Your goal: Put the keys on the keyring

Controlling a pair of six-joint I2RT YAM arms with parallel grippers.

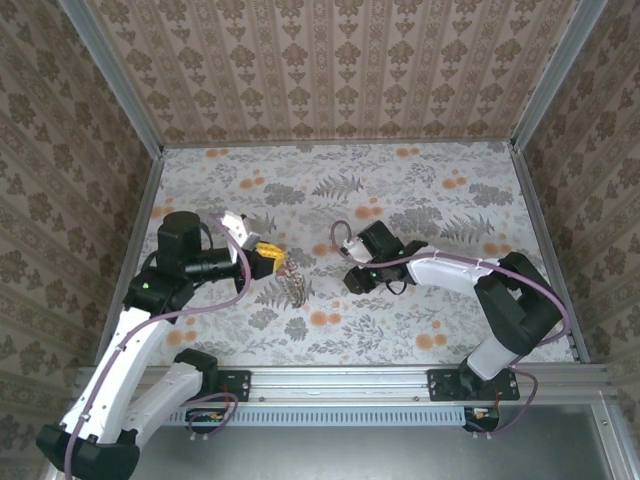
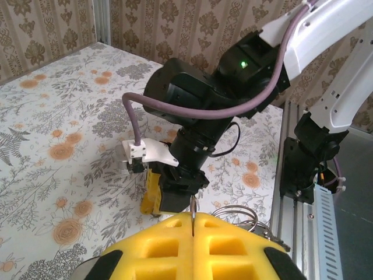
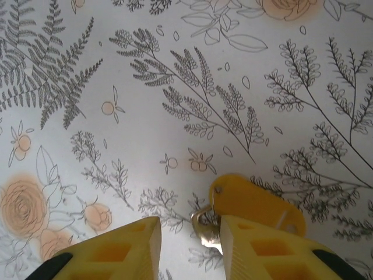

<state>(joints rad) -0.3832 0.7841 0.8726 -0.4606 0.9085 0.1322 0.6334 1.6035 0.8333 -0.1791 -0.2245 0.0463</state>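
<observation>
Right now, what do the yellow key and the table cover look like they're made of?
Key: head looks like smooth matte yellow plastic; the small piece at its end glints silvery, likely metal. Table cover: flat printed sheet with a flower pattern and soft sheen, perhaps vinyl or paper; I can't tell which.

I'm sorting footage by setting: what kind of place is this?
Probably a lab test cell dressed up like a home: wallpaper walls held in an aluminium frame, a floral tabletop, and two robot arms bolted to a rail.
</observation>
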